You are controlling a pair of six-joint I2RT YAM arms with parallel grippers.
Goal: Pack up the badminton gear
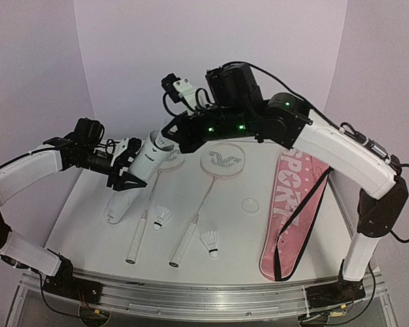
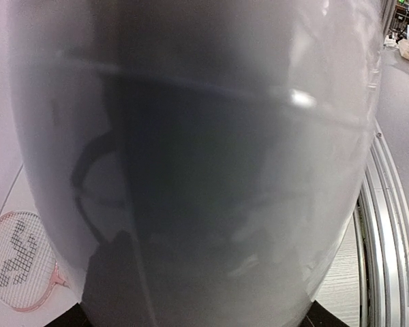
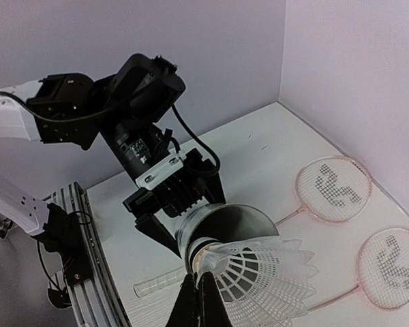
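From above: my left gripper [image 1: 127,172] clamps the tube [image 1: 146,158] tilted, mouth toward my right gripper [image 1: 169,133], presumably for loading; two loose shuttlecocks [image 1: 163,216] and both rackets [image 1: 221,160] lie beside the tube; left wrist: mostly tube wall; right wrist: my fingers pinch a white feathered shuttlecock [image 3: 259,276] at the tube's mouth.

Left end effector [image 1: 138,165] clamped, right [image 3: 196,279] pinched

Left wrist view: tall white cylindrical tube [image 2: 204,163] blurred, frame mostly filled by it; handle of slim pale-framed racket [image 2: 17,262] hidden behind it.
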